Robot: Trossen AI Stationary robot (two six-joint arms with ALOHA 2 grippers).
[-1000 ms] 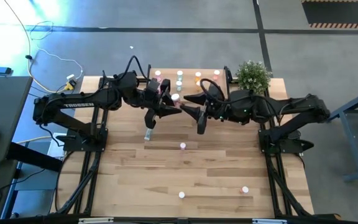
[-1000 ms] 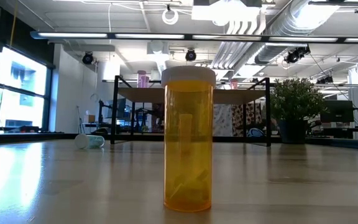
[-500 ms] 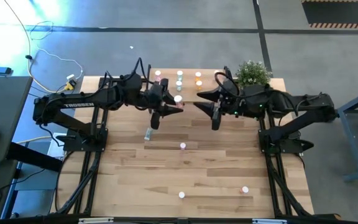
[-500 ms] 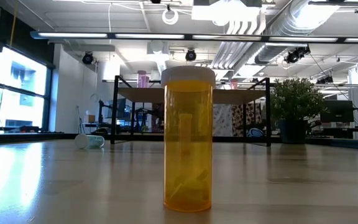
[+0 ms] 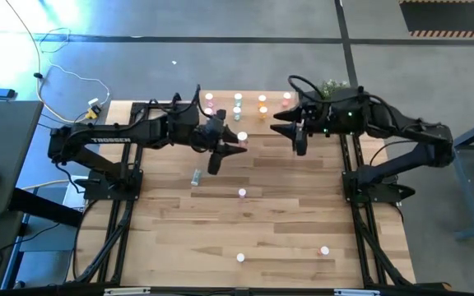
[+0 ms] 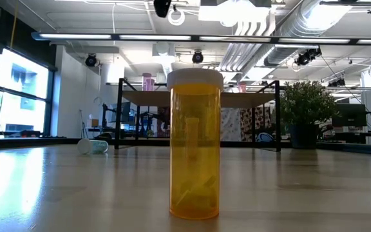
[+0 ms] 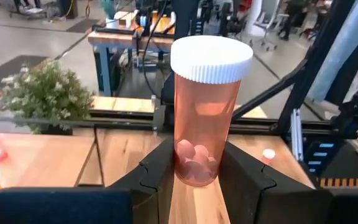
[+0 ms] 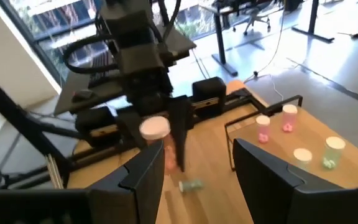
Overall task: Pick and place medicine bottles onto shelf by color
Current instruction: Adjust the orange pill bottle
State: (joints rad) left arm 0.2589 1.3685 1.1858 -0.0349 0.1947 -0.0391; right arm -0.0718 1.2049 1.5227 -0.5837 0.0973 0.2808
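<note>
1. Two arms reach toward the far middle of the tabletop (image 5: 286,222). The left gripper (image 5: 235,146) sits just in front of the shelf (image 5: 220,107). The right gripper (image 5: 290,131) hangs at the shelf's right end, beside a potted plant (image 5: 336,92).
2. The left gripper's fingers (image 7: 244,180) are clamped on a pink-orange bottle (image 7: 207,112). It stands upright between them, white cap on top, pills visible at its bottom.
3. The right gripper's fingers (image 8: 266,168) stand well apart with nothing between them; its wrist view looks across at the left arm and the bottle it carries (image 8: 155,130).
4. On the shelf, white-capped bottles stand in short columns: pink ones (image 5: 209,100) at the left, pale green ones (image 5: 238,102) next, orange ones (image 5: 262,104) after that, and another pink one (image 5: 286,99) toward the right end.
5. A pale green bottle (image 5: 196,176) lies on its side on the tabletop in front of the shelf, well apart from the left gripper.
6. Farther toward the near edge, a pink bottle (image 5: 242,194) stands near the middle, and two more (image 5: 240,257) (image 5: 324,251) stand closer to the near edge.
7. Close to the low camera, an orange bottle (image 6: 195,145) stands upright.
</note>
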